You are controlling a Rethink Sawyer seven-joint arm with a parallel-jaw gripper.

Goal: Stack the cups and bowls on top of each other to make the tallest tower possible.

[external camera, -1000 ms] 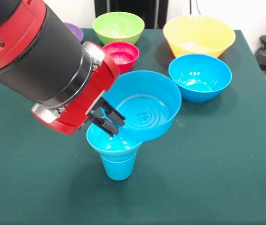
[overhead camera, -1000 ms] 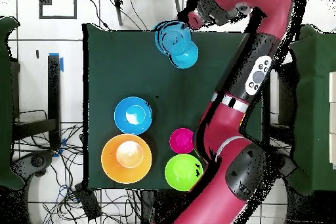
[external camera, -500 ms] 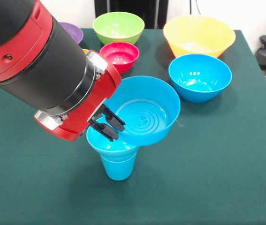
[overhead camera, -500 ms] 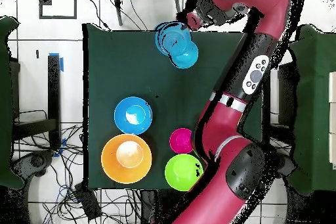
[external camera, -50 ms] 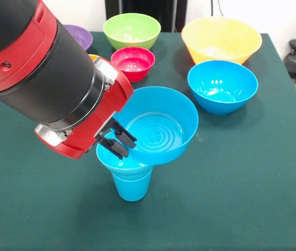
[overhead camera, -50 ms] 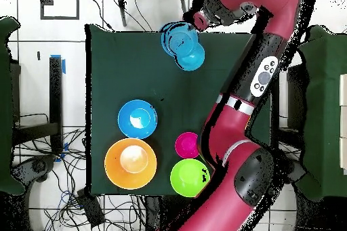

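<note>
My gripper is clamped on the near-left rim of the wide blue bowl — one finger inside, one outside. That bowl sits tilted, held in the air above a small blue bowl seated on the upright blue cup. Well apart on the green table: another blue bowl, yellow-orange bowl, red bowl, green bowl, and a purple bowl partly hidden behind my arm.

Front view: close, angled down across table. Overhead view: high, straight down, whole table plus floor. Both share the bowls and arm.
</note>
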